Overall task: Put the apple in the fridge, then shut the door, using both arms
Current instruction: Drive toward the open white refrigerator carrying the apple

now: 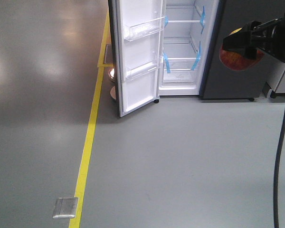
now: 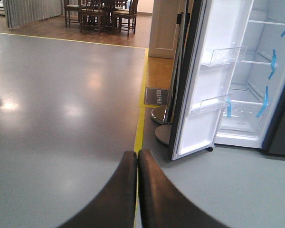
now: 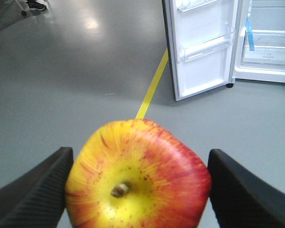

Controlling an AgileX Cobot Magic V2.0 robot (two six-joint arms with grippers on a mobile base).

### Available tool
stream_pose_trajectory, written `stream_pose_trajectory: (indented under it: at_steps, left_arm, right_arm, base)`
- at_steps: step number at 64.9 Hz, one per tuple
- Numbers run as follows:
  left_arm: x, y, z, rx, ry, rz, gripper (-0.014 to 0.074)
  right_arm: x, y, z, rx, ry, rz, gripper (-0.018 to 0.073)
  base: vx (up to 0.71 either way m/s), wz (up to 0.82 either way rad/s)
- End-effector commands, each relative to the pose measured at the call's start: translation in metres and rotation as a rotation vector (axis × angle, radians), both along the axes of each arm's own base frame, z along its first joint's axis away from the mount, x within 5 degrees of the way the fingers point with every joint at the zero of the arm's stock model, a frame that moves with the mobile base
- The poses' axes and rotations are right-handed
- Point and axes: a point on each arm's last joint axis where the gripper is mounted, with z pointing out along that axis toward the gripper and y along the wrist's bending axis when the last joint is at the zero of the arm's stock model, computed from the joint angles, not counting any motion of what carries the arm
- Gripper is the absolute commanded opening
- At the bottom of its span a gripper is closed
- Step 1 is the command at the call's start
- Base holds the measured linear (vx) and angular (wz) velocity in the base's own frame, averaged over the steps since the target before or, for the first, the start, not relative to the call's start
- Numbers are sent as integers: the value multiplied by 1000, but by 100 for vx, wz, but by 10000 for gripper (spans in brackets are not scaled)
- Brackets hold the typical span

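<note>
One apple (image 3: 142, 183), one fridge (image 1: 180, 47), one door (image 1: 140, 90), two grippers. The right gripper (image 3: 138, 164) grips the apple, one black finger (image 3: 42, 190) pressed to each side of it. The apple hangs in the air off the floor (image 1: 180, 156), to the right of the open compartment and well apart from it; in the front view it shows against the dark grey panel (image 1: 228, 78) beside the white interior. The apple is round, so it has no real long axis. Its stem dimple faces straight back at the wrist camera, so the stem axis runs along the gripper's reach, and the far side points toward the fridge. The yellow patch lies around the stem, with red to the right.

The left gripper (image 2: 137, 164) is closed on nothing, its two fingers touching along their length. It points at the floor before the door.

The door stands wide open on the left of the compartment, upright, white inner face showing. It carries two clear bins, an upper (image 1: 143, 29) and a lower (image 1: 142, 70). Four strips of blue tape (image 1: 166, 63) show inside the fridge, two on each side.

One yellow line (image 1: 88, 142) runs along the floor toward the door's outer edge, with one metal plate (image 1: 65, 207) just beside it. One black cable (image 1: 281, 142) hangs down at the right.
</note>
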Motion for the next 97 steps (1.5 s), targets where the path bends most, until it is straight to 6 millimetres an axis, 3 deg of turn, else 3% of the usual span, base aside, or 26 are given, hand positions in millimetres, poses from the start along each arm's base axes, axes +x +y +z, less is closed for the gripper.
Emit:
stream_pose_trajectory:
  at_steps: [1,97]
  left_arm:
    - [1,-1,-3,4,-59,-9,-5]
    - [1,-1,-3,4,-59,-9,-5]
  right_arm:
    - [-7,-2,24,26,-116,-29,-5]
    - [-7,-2,24,26,-116,-29,-5]
  base:
    - [23,0]
    - [19,0]
